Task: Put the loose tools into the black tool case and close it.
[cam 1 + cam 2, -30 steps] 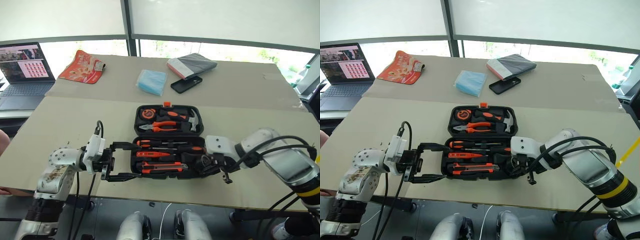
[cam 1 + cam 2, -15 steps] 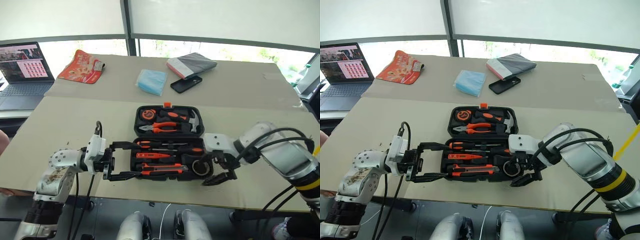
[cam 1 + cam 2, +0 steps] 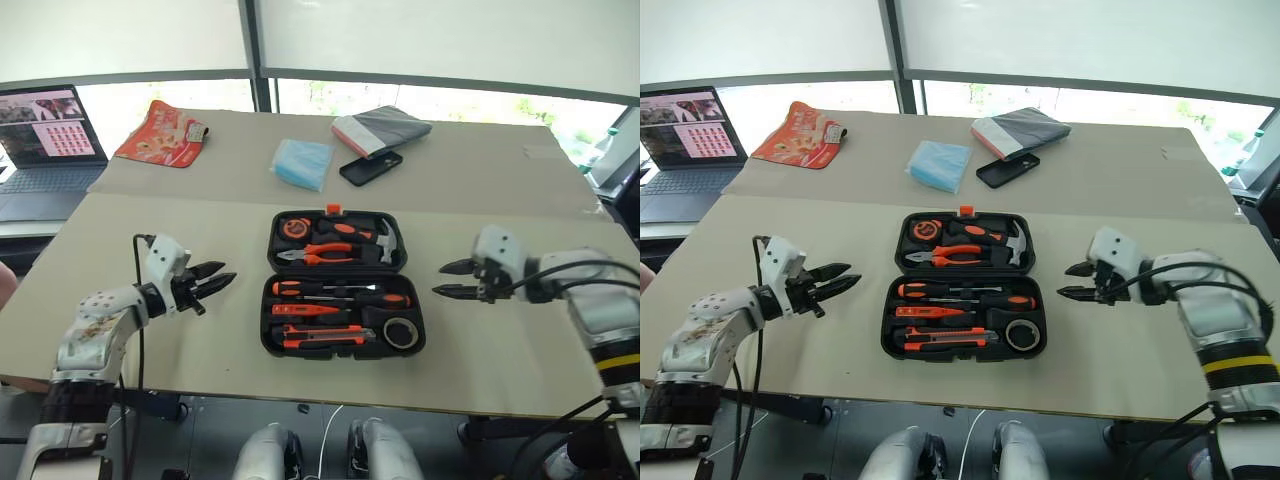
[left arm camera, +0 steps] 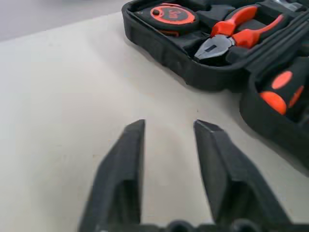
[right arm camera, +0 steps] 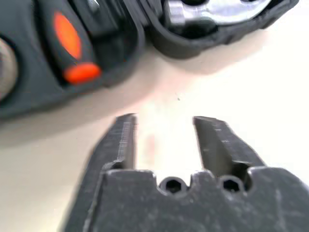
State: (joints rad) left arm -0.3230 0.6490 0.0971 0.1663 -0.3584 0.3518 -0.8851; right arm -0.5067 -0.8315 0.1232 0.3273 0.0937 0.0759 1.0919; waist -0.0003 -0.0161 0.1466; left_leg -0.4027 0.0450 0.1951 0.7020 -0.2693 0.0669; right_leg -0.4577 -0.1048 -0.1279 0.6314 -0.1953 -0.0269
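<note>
Tool case [image 3: 343, 297]: black, lid laid back flat, at the middle of your table [image 3: 150, 230]. It sits between your two grippers and is touched by neither.

Near half of the case: two screwdrivers [image 3: 340, 288] with orange-and-black handles, a slim orange screwdriver [image 3: 300, 310], a utility knife [image 3: 322, 336] and a tape ring [image 3: 402, 333], all lying in their slots.

Far half, the lid: a tape measure [image 3: 294, 227], pliers [image 3: 325, 252] and a hammer [image 3: 385, 240].

Left gripper [image 3: 216, 278]: just left of the case, over bare table, fingers parted with a narrow gap, holding nothing, tips aimed at the case.

Right gripper [image 3: 447, 279]: just right of the case, likewise parted and empty, tips aimed back at it.

Far end of the table: blue pack [image 3: 304, 163], phone [image 3: 372, 168], grey pouch [image 3: 383, 129], red packet [image 3: 165, 133]. Laptop [image 3: 45, 140] at far left.
</note>
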